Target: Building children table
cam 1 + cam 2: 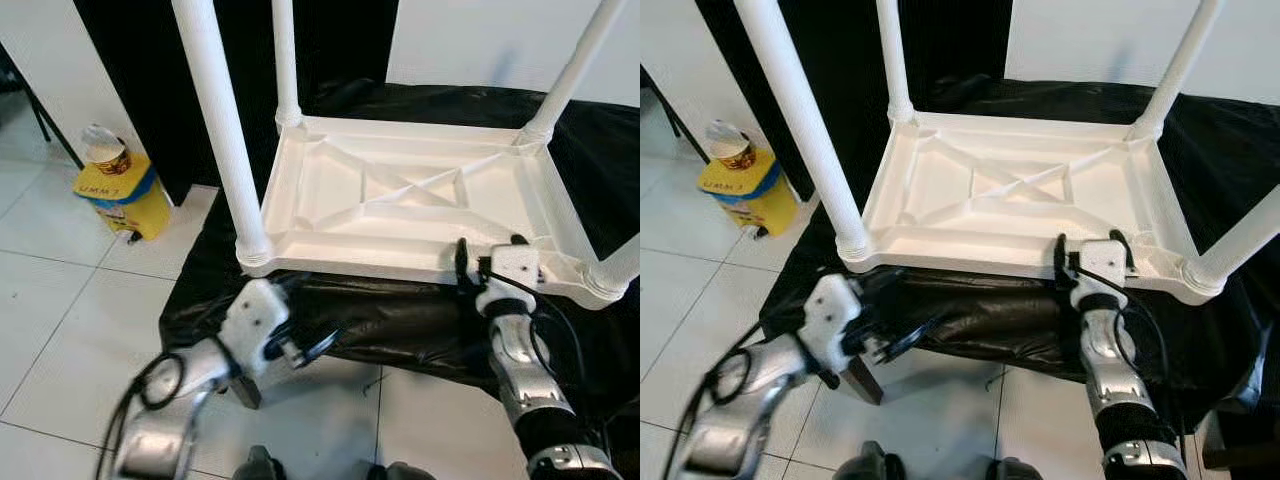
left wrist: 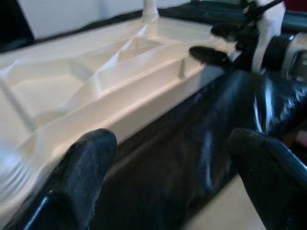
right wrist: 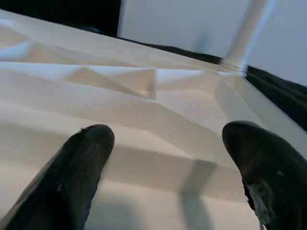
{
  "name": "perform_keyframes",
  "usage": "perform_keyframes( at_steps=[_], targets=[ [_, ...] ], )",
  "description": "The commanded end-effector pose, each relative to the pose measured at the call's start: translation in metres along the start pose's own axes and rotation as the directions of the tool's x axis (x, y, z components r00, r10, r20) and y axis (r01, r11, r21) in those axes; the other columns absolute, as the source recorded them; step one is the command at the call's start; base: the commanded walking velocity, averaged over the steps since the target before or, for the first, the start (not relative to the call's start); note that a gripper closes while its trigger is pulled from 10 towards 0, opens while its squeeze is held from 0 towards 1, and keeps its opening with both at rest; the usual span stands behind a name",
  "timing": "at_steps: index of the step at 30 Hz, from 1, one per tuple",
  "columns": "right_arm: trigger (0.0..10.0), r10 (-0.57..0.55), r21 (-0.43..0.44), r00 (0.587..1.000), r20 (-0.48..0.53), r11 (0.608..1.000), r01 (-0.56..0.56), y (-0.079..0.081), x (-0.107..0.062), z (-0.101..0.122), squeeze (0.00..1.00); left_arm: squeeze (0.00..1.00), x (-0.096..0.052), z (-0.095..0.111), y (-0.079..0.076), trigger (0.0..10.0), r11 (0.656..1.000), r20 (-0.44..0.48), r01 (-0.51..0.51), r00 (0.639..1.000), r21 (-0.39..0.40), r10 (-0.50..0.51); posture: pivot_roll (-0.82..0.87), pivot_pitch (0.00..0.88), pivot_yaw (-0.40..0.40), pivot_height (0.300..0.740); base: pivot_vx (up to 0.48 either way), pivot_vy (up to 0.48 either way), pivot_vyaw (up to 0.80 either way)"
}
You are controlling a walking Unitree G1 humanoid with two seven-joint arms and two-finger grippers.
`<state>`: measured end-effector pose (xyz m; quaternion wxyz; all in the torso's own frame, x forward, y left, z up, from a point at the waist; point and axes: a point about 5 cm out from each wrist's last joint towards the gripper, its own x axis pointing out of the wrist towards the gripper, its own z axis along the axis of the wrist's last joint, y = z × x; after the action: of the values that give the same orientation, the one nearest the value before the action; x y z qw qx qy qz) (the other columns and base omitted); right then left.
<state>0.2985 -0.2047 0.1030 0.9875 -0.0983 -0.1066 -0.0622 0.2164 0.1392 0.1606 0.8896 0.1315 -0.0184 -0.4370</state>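
The white plastic children's table (image 1: 410, 195) lies upside down on a surface draped in glossy black plastic sheeting (image 1: 400, 325), its ribbed underside facing up and its four white round legs (image 1: 222, 130) standing upright from the corners. Everything else I place against that table.

My right end effector (image 1: 490, 255) sits at the table's near long edge, toward the near right corner, with its black fingers (image 3: 72, 177) spread apart over the rim and the white recessed panel between them. They are not closed on anything; I cannot tell whether the fingertips touch the plastic.

My left end effector (image 1: 300, 350) hangs below the table's near left corner, in front of the black sheeting that drapes down from the near edge. Its two black fingers (image 2: 81, 172) stand wide apart and hold nothing. In the left wrist view they frame the table's near rim and the sheeting beneath it, and my right end effector shows further along that same edge.

Well off to the left of the table, on the white tiled floor (image 1: 50, 300), stands a yellow container with a blue band (image 1: 122, 192), with a small round tub (image 1: 103, 150) on top.
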Motion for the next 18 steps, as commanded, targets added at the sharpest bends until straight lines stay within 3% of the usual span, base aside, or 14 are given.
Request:
perform_keyframes(
  at_steps=[1,4,6,9,12,13,15,16,18],
  targets=[
    [10.0,0.082,0.017,0.996,-0.019,0.996,-0.082,-0.002,-0.013,-0.006,0.0,0.0,-0.031,-0.004,0.014,10.0,0.998,-0.057,0.027,0.998,-0.056,-0.03,0.11,0.073,-0.057,0.74,0.0,0.0,0.0],
    [10.0,0.099,0.019,0.995,-0.014,0.995,-0.099,-0.003,-0.016,-0.006,0.0,0.0,-0.041,-0.005,0.024,10.0,0.998,-0.076,-0.003,0.997,-0.056,-0.002,0.11,0.071,-0.057,0.74,0.0,0.0,0.0],
    [10.0,0.134,0.014,0.991,-0.013,0.991,-0.133,-0.006,-0.023,-0.006,0.0,0.0,-0.064,-0.007,0.05,10.0,0.998,-0.134,-0.06,0.989,-0.025,0.056,0.1,0.068,-0.056,0.74,0.0,0.0,0.0],
    [10.0,0.151,0.011,0.988,-0.018,0.989,-0.15,-0.007,-0.027,-0.006,0.0,0.0,-0.075,-0.007,0.063,10.0,0.996,-0.166,-0.086,0.982,0.001,0.084,0.1,0.068,-0.056,0.74,0.0,0.0,0.0],
    [10.0,0.2,0.019,0.979,-0.046,0.98,-0.199,-0.004,-0.044,-0.01,0.0,0.0,-0.1,-0.004,0.113,10.0,0.981,-0.233,-0.182,0.954,0.06,0.191,0.1,0.059,-0.059,0.74,0.0,0.0,0.0],
    [10.0,0.2,0.019,0.979,-0.046,0.98,-0.199,-0.004,-0.044,-0.01,0.0,0.0,-0.1,-0.004,0.113,10.0,0.981,-0.233,-0.182,0.954,0.06,0.191,0.1,0.059,-0.059,0.74,0.0,0.0,0.0],
    [10.0,0.243,0.033,0.969,-0.049,0.97,-0.242,0.001,-0.054,-0.01,0.0,0.0,-0.113,-0.007,0.141,10.0,0.965,-0.284,-0.245,0.923,0.089,0.26,0.09,0.05,-0.056,0.74,0.0,0.0,0.0],
    [10.0,0.243,0.033,0.969,-0.049,0.97,-0.242,0.001,-0.054,-0.01,0.0,0.0,-0.113,-0.007,0.141,10.0,0.965,-0.284,-0.245,0.923,0.089,0.26,0.09,0.05,-0.056,0.74,0.0,0.0,0.0],
    [10.0,0.277,0.051,0.96,-0.048,0.96,-0.275,0.005,-0.063,-0.008,0.0,0.0,-0.12,-0.01,0.162,10.0,0.95,-0.31,-0.296,0.897,0.101,0.313,0.07,0.033,-0.045,0.74,0.0,0.0,0.0]
  ],
)
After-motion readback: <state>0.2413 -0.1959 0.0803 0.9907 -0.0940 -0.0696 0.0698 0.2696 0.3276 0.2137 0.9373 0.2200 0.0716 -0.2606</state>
